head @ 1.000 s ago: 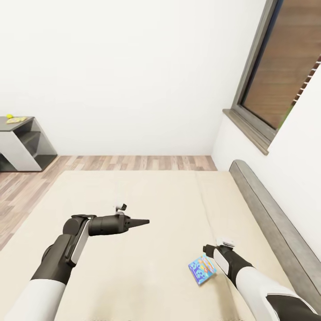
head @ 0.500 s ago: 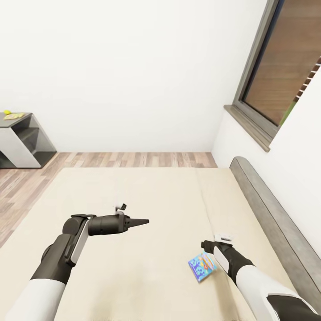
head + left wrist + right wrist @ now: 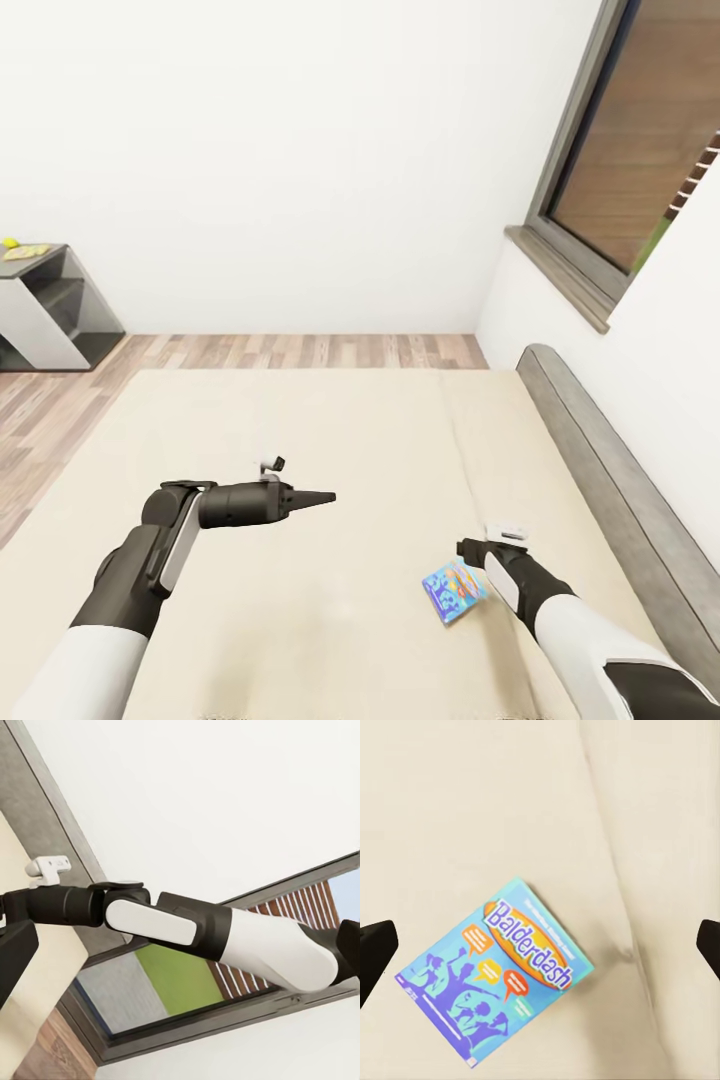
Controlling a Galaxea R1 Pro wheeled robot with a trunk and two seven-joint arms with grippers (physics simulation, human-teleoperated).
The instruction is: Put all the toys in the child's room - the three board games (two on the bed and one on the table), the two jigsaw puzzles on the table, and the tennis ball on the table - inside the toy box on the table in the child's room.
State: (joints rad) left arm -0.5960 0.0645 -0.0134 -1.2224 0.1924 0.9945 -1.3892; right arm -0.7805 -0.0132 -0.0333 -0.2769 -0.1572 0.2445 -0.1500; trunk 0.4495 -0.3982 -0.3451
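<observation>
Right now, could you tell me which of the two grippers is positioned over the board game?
The right gripper: its open fingers flank the blue board game on the bed. The left gripper points over bare bedding.

Bed under my arms: large low bed with a plain cream-beige flat top [image 3: 330,440], a grey padded board along its window side.
On the bed: one flat blue rectangular board game box with an orange "Balderdash" title [image 3: 495,971], lying face up, near that grey-edged side [image 3: 455,592].
Floor: wood-plank floor [image 3: 300,352] between the bed and the white wall.
On the floor: grey open-shelved table [image 3: 50,310] at the far left, small yellow things on its top, too small to name.
</observation>
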